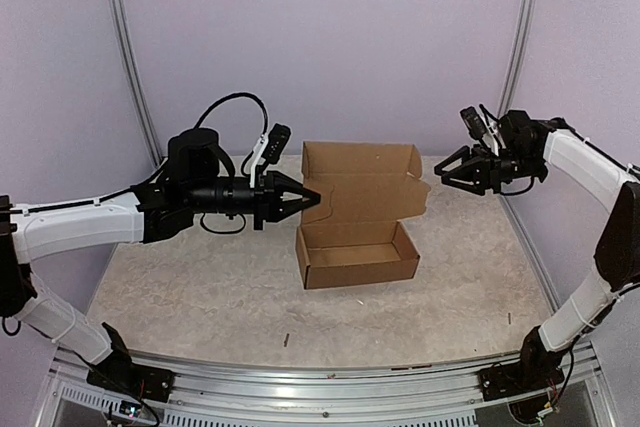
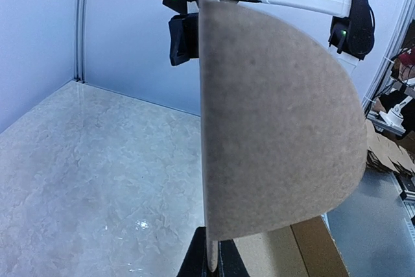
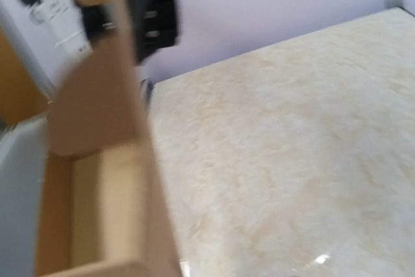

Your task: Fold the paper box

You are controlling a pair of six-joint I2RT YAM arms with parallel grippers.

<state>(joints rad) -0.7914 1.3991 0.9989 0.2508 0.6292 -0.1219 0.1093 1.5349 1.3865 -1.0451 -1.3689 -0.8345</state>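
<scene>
Materials and finishes as seen.
Brown cardboard, matt, for the paper box [image 1: 360, 217]; close up in the left wrist view its rounded tab [image 2: 279, 128] shows a fine fibrous grain. Pale marbled top on the table [image 1: 200, 287], smooth, slight sheen with small glints. Silvery ribbed metal, satin, for the rail [image 1: 300, 387] along the table's near edge. Smooth white plastic shells on the left arm [image 1: 80, 225] and right arm [image 1: 585, 162], joints matt black. Flat matt panel for the back wall [image 1: 320, 37].
</scene>
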